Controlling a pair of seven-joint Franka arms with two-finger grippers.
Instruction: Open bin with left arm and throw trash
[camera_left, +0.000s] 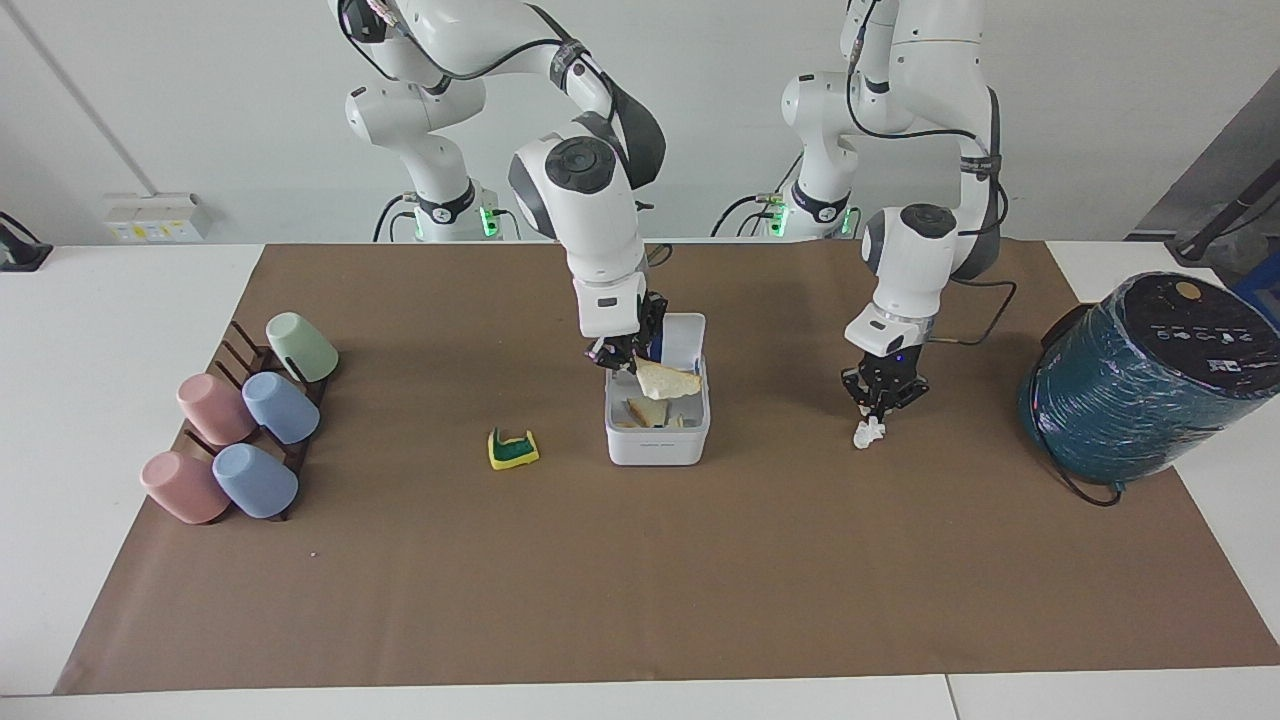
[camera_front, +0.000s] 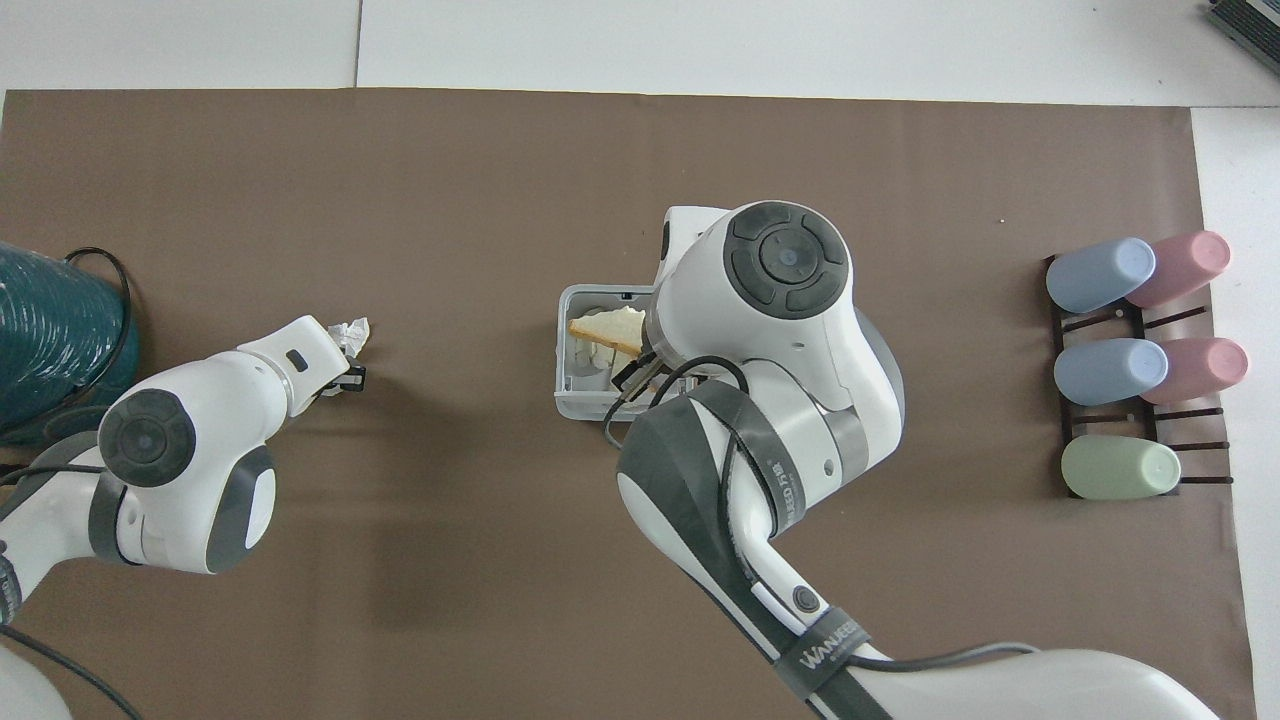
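The white bin (camera_left: 657, 447) stands mid-table with its lid (camera_left: 686, 338) open and upright on the side nearer the robots; beige scraps lie inside. My right gripper (camera_left: 624, 362) is opening and letting go of a beige triangular bread piece (camera_left: 668, 381) over the open bin; the bread also shows in the overhead view (camera_front: 607, 328). My left gripper (camera_left: 880, 398) points down, shut on the top of the crumpled white paper wad (camera_left: 867, 432), toward the left arm's end of the table. The yellow-and-green sponge bit (camera_left: 513, 448) lies beside the bin, toward the right arm's end.
A large teal-wrapped cylinder (camera_left: 1140, 385) lies at the left arm's end of the brown mat. Several pastel cups (camera_left: 250, 425) rest on a dark rack at the right arm's end. In the overhead view the right arm covers the sponge and part of the bin (camera_front: 566, 395).
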